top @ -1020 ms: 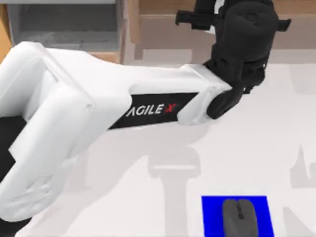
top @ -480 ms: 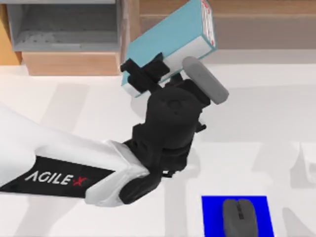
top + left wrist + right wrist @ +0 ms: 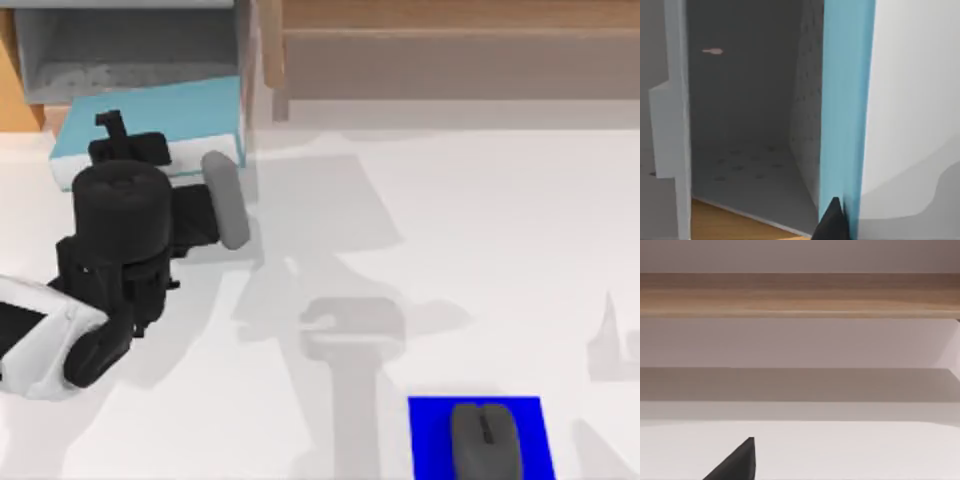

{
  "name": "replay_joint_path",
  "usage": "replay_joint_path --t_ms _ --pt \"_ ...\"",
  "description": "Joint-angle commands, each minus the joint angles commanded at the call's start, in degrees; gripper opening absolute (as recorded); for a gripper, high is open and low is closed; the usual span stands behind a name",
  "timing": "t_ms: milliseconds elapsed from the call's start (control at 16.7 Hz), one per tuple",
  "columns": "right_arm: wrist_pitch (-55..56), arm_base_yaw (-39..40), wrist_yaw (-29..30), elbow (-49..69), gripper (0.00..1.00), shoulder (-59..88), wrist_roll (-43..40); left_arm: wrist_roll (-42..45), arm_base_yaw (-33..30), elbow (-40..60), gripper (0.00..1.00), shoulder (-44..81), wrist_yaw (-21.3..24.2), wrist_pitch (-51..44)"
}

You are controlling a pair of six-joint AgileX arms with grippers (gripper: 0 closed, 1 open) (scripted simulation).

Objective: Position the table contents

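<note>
One dark grey computer mouse [image 3: 486, 438], on one blue mat [image 3: 430, 430]. One light-blue and white box [image 3: 190, 118], one grey open compartment [image 3: 130, 55], one white table [image 3: 450, 250]. One arm in the top view, with one left gripper [image 3: 130, 150].

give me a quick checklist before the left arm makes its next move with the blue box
1. Left gripper at the blue box: ok, at the top view's upper left.
2. Firm grip on the box: ok, the left gripper is holding it.
3. Box lined up with the grey cabinet opening: not yet, its blue edge sits at the opening's side.
4. Mouse on the blue pad: ok, far from the arm.
5. Right gripper out of the way: ok, above bare table.
</note>
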Motion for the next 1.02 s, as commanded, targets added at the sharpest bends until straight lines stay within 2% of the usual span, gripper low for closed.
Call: replay_joint_path --t_ms 240,420,1020 --pt "0.0 0.0 0.0 0.0 1.0 0.0 0.0 8.8 10.8 5.4 0.0 0.9 12.5 -1.3" --pt "0.0 0.0 0.0 0.0 1.0 0.0 0.0 11.2 14.1 10.0 0.0 4.3 17.9 -2.8" --pt "0.0 0.0 0.0 0.0 1.0 0.0 0.0 11.7 15.0 13.6 0.0 7.0 18.7 -3.0"
